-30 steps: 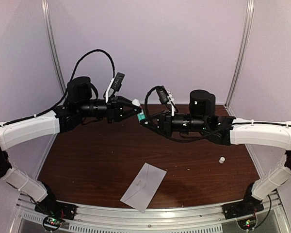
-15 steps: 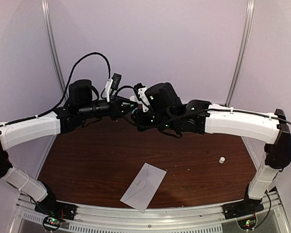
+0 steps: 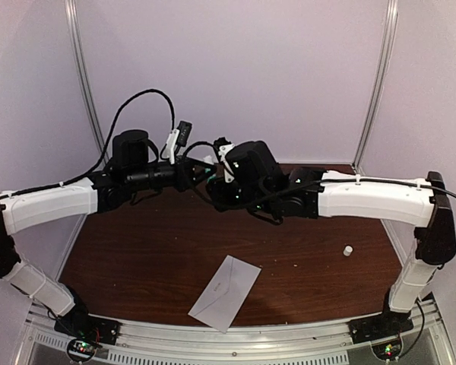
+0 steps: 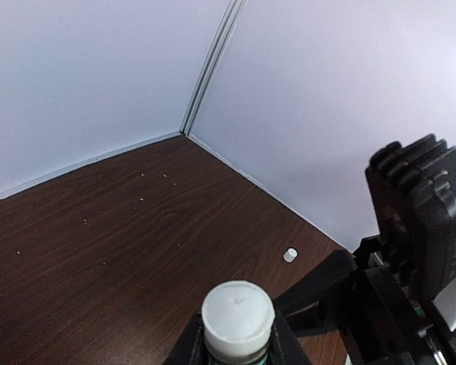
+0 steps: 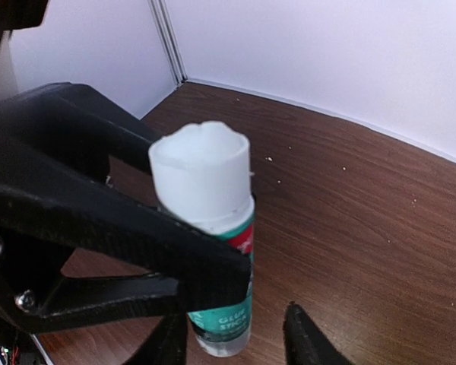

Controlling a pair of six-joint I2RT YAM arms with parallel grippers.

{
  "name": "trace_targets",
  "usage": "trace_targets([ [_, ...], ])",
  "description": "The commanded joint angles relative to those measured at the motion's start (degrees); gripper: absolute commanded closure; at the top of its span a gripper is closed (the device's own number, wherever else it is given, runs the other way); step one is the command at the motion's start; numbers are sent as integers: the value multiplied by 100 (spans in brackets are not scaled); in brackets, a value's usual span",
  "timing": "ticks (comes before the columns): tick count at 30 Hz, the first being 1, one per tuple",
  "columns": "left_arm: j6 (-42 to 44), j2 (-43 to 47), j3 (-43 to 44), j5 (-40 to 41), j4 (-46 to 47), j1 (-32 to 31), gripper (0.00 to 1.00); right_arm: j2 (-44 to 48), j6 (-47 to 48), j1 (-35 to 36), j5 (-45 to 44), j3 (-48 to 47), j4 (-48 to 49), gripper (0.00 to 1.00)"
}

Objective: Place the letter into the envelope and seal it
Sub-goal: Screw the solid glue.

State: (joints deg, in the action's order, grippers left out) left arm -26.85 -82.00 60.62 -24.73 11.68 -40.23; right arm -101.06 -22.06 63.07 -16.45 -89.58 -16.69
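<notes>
Envelope: small pale grey-lavender rectangular paper envelope (image 3: pixel 225 293), flat on the dark brown wood-grain surface (image 3: pixel 137 251). It sits skewed near the front edge, between the two arm bases. A faint seam shows on its face. The view is too coarse to tell how the flap lies or whether the letter is inside.

Both claws are raised and meet above the far middle of the surface, well apart from the envelope.
- Left claw (image 4: pixel 238 344): pinching a white-ended glue stick with a teal label (image 5: pixel 205 190).
- Right claw (image 5: pixel 235 346): fingers spread either side of the stick's lower end. Only the fingertips are in frame, so I can't tell if they make contact.

The label reads "GLUE STICK". The red patch above it is cut off by the left claw's finger.

A small white cylindrical piece (image 3: pixel 348 249) lies alone on the right of the surface.
</notes>
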Motion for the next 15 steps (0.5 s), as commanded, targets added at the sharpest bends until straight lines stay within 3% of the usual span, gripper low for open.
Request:
trace_targets([
  [1,-124,272,-68,-137,-35,3,94,888,121,-129,611,888,1279,44],
  [7,143,542,-63,-395,118,24,94,1919,9,-540,2273,2405,2534,24],
  [15,542,545,137,-2558,581,16,93,2423,-281,-1041,4976,3349,4260,14],
])
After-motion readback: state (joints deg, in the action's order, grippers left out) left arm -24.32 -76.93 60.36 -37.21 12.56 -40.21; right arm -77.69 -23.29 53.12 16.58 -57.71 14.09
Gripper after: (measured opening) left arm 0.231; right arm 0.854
